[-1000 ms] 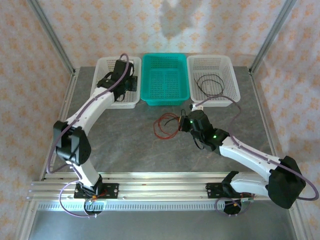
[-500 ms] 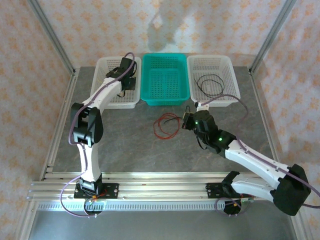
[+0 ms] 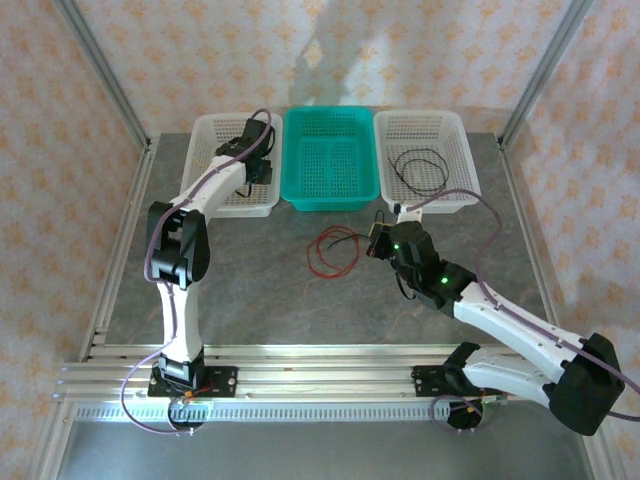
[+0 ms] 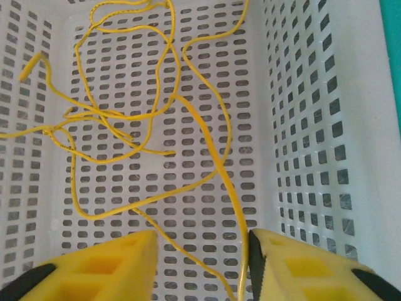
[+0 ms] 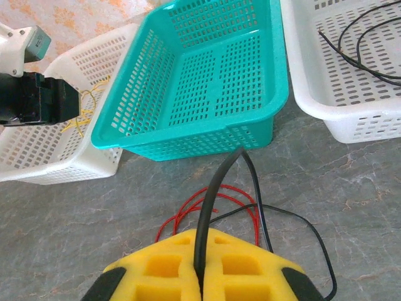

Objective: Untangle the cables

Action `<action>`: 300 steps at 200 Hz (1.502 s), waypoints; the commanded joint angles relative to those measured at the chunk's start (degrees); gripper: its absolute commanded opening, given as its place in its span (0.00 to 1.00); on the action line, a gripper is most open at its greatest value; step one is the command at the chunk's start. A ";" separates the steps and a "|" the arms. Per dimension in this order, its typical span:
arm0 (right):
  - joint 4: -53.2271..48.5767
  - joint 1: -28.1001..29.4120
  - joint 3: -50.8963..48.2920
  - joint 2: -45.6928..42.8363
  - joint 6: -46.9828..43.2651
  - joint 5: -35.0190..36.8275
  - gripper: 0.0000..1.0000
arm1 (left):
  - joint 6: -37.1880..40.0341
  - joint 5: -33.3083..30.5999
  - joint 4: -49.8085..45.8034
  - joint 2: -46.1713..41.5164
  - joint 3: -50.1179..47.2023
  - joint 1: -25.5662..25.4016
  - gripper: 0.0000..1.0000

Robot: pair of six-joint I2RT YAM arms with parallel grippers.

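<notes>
Left gripper (image 4: 202, 254): opened since the earlier frame; yellow foam pads (image 4: 100, 263) stood apart over the thin yellow wire cable (image 4: 188, 106) lying in the white perforated plastic basket (image 4: 326, 125).
Right gripper (image 5: 202, 266): pressed together, pinching a thin black wire cable (image 5: 210, 194).
Thin red wire cable (image 5: 182, 212): on the grey table (image 5: 94, 207), just ahead of the right gripper.

Pale floral-patterned walls (image 3: 420, 50) surround a grey marbled tabletop (image 3: 260, 300) framed by aluminium posts (image 3: 103, 70).
</notes>
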 commanded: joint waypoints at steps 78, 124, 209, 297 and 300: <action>-3.41 0.33 3.51 -3.64 -0.24 3.36 0.00 | -2.80 6.13 5.86 -16.20 -9.52 -0.90 0.75; -6.32 0.34 6.26 -7.11 -0.98 2.91 0.00 | -2.07 10.29 18.76 -30.42 -25.94 -7.78 0.74; -10.70 0.34 13.04 -10.76 -4.21 5.63 0.00 | -9.11 13.82 35.04 -40.38 -49.86 -21.55 0.73; -14.07 -0.86 23.80 -6.09 -7.67 12.84 0.00 | -18.23 7.64 55.57 -40.16 -58.27 -33.36 0.74; -14.05 -0.96 24.13 -5.94 -7.75 13.11 0.00 | -18.42 7.49 55.92 -40.08 -58.28 -33.46 0.74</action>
